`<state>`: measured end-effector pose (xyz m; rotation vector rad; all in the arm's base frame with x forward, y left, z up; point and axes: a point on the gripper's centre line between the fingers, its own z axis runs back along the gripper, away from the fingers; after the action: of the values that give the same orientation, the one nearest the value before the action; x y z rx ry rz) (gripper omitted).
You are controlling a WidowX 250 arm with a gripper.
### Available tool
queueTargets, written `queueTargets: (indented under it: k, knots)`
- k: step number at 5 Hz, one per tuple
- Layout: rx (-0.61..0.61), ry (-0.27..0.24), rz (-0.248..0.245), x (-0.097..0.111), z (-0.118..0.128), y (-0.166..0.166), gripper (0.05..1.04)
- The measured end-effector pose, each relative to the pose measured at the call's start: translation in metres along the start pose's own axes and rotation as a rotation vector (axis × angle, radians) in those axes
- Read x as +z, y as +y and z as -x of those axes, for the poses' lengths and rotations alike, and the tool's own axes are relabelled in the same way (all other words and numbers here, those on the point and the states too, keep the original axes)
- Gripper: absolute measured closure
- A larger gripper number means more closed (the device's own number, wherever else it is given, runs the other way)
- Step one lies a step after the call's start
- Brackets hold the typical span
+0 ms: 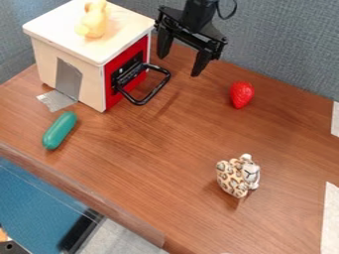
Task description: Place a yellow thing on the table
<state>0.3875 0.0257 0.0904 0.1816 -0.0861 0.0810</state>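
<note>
Because the yellow toy [96,22] sat atop the box [61,27] by the far edge of the counter [159,154], you needed the open, empty hand [179,65] centred above it before descending.

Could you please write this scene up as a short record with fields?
target: yellow toy animal
target location: on the roof of the wooden box
task status: toy not yet on the table
end effector: open, empty, beside the box
box front: red, with black handle
on table: red strawberry, teal capsule-shaped object, spotted animal figurine
</note>
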Motion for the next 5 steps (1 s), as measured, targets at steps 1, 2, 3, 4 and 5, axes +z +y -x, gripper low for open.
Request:
queueTargets:
  k: [1, 2, 3, 4, 5]
  knots:
    - [-0.006, 0.038, 0.001, -0.013, 0.003, -0.003, 0.083]
    - [0.002, 0.034, 0.029, -0.003, -0.003, 0.003, 0.083]
    - [0.074, -0.016, 0.051, 0.024, -0.009, 0.028, 0.083]
    - [0.118, -0.029, 0.052, 0.034, -0.006, 0.052, 0.083]
    - [0.182, -0.032, 0.065, 0.039, -0.006, 0.086, 0.083]
